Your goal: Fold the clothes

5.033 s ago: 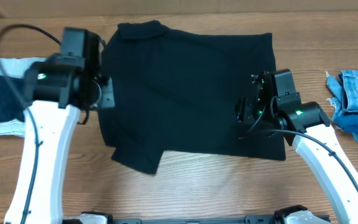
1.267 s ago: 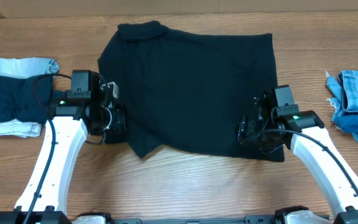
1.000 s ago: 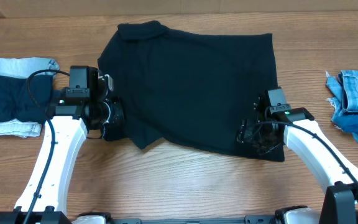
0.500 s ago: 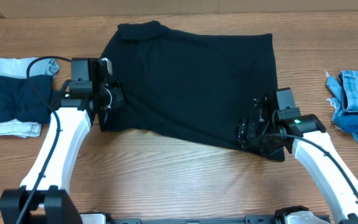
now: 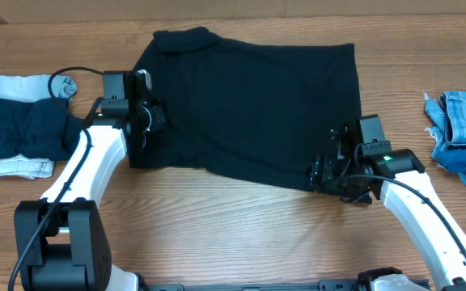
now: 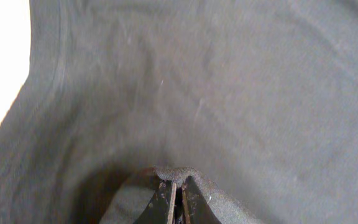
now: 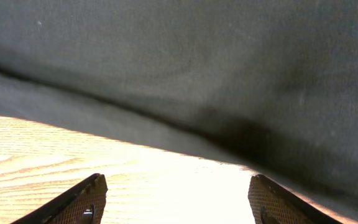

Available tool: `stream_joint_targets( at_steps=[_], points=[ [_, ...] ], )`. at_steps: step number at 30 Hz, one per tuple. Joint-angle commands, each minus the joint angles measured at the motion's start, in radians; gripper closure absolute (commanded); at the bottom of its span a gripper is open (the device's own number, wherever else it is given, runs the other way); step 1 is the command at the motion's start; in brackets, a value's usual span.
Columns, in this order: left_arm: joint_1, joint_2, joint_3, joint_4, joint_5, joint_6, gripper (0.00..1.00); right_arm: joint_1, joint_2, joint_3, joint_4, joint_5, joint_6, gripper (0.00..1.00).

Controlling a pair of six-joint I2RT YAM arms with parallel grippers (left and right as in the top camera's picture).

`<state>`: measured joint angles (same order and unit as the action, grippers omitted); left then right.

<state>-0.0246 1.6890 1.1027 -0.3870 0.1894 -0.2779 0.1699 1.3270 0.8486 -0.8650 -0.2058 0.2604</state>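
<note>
At far left lay the folded navy and pale denim pieces (image 5: 14,133), the left gripper (image 6: 176,190) was pinched tight on a raised fold of the black garment (image 5: 249,97) spread across the table (image 5: 217,234), the right gripper (image 7: 179,202) stood wide open at its near-right hem, and the blue denim heap (image 5: 463,133) sat far right.

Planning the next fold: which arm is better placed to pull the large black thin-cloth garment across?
Left, likely: left gripper is shut on the large black thin-cloth garment; right gripper is open at its edge.
</note>
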Motion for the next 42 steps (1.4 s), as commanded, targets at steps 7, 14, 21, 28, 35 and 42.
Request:
stream_joint_targets(
  at_steps=[7,14,21,28,35,42],
  points=[
    [0.0,0.008,0.021,0.085,-0.013,0.008,0.95,-0.002,-0.008,0.003,0.003,-0.005,-0.007,0.23],
    [0.0,0.008,0.021,0.101,-0.016,0.008,0.65,-0.002,-0.008,0.003,0.003,-0.005,-0.007,0.23],
    [0.081,0.005,0.193,-0.159,0.063,0.019,0.26,-0.002,-0.008,0.003,0.002,-0.005,0.029,0.21],
    [-0.022,0.006,0.188,-0.396,0.152,0.084,0.39,-0.128,-0.008,0.003,-0.002,0.06,0.182,0.15],
    [-0.087,0.007,0.188,-0.424,0.054,0.08,0.33,-0.385,0.045,0.003,-0.012,0.01,0.048,0.17],
    [-0.086,0.008,0.188,-0.424,0.028,0.099,0.29,-0.388,0.209,0.003,0.065,0.102,0.023,0.32]
  ],
)
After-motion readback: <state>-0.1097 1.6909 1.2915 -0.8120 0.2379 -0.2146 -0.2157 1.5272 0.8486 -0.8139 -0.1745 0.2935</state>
